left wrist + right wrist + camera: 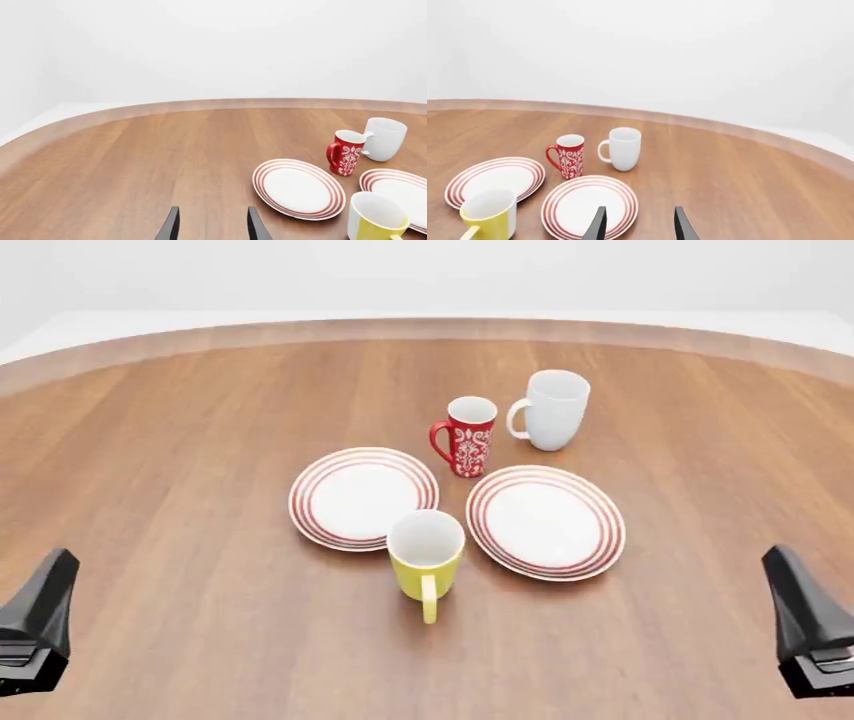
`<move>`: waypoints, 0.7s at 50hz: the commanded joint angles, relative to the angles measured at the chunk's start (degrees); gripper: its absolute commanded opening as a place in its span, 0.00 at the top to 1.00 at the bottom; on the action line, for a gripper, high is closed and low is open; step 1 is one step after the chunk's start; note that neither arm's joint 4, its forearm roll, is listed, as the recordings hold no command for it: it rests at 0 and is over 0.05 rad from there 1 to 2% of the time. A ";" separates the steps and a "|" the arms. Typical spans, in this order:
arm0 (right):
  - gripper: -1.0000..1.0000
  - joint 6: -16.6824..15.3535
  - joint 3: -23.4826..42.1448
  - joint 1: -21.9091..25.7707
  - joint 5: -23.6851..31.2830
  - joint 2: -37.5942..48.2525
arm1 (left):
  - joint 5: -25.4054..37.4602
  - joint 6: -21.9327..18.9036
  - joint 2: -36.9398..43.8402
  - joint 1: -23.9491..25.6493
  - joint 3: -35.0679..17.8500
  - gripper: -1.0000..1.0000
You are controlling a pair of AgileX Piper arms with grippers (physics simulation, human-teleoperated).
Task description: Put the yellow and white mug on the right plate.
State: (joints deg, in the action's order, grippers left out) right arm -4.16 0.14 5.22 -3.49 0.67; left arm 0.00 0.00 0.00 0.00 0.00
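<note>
- Wooden table [160, 440], rounded far edge.
- Right plate [546, 522] on it; left plate [363, 498], yellow and white mug [426, 552], red mug [466, 436], white mug [551, 410] around it.

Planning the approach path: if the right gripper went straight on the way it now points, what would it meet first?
Probably the right plate: in the right wrist view it lies just ahead of the right gripper, whose jaws stand open. If the line runs above the plate, the white mug would be next; depth is unclear.

No readable text, labels or numbers appear; the red mug [467, 434] bears only a white pattern.
</note>
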 commanded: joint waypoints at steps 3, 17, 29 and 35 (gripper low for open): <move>0.00 -3.00 3.61 1.06 2.22 -0.19 | 0.00 0.00 0.00 0.00 0.00 0.00; 0.00 -6.02 12.43 8.02 -0.34 14.47 | 0.00 0.00 0.00 0.00 0.00 0.00; 0.00 2.51 23.60 10.21 3.53 26.89 | 0.00 0.00 0.00 0.00 0.00 0.00; 0.00 2.10 26.33 13.38 5.12 30.91 | 0.00 0.00 0.00 0.00 0.00 0.00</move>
State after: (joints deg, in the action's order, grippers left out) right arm -4.56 20.42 15.35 -0.68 23.55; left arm 0.00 0.00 0.00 0.00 0.00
